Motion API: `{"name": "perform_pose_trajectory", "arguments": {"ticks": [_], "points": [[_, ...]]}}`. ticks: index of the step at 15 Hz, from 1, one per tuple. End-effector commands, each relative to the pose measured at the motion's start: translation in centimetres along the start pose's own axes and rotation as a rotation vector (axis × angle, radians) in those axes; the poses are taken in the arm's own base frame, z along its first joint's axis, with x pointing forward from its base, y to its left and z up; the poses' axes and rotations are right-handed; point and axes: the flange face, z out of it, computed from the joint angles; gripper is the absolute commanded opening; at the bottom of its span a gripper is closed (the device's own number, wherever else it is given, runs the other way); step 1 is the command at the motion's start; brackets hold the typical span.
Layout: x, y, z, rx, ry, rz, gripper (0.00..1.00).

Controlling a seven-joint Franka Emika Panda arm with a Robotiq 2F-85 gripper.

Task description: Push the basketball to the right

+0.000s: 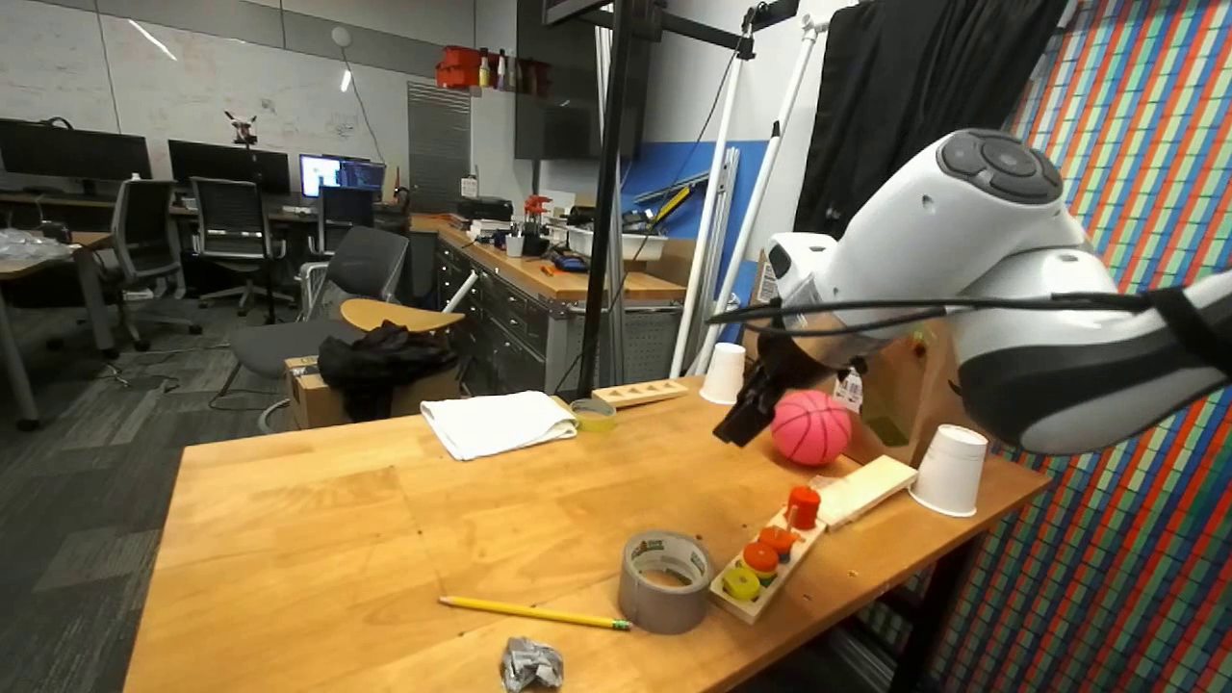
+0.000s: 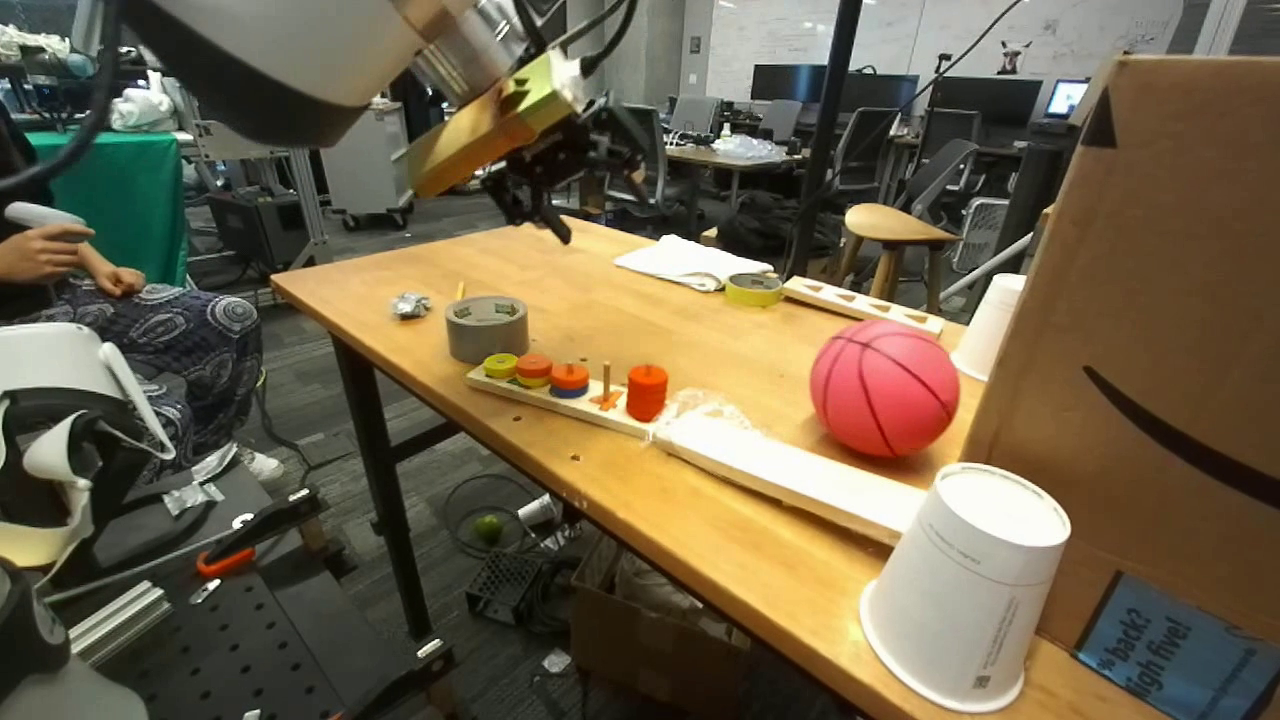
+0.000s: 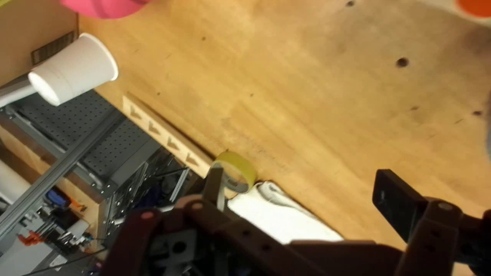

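Observation:
The basketball, pinkish-red with dark seams, rests on the table and shows whole in an exterior view. Only its lower edge shows at the top left of the wrist view. My gripper is open and empty, with its two fingers wide apart and only table and cloth seen between them. The gripper hangs above the table in both exterior views. It is apart from the basketball and touches nothing.
A cardboard box stands close beside the ball, with white cups near it. A wooden plank and a peg toy lie along the table edge. There are also a grey tape roll, yellow tape and white cloth.

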Motion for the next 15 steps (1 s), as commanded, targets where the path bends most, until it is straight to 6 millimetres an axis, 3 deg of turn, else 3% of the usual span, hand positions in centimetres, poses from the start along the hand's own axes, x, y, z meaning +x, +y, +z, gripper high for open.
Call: {"name": "perform_pose_trajectory", "arguments": {"ticks": [1, 5, 6, 9, 15], "points": [[-0.8, -4.4, 1.0, 0.024, -0.061, 0.041, 1.0], [-1.1, -7.5, 1.8, 0.07, -0.113, 0.105, 1.0], [-1.4, -6.5, 1.6, 0.059, -0.1, 0.062, 1.0], [-1.4, -7.5, 2.2, 0.075, -0.116, 0.079, 1.0], [-1.4, -7.5, 2.3, 0.075, -0.118, 0.084, 1.0]]}}
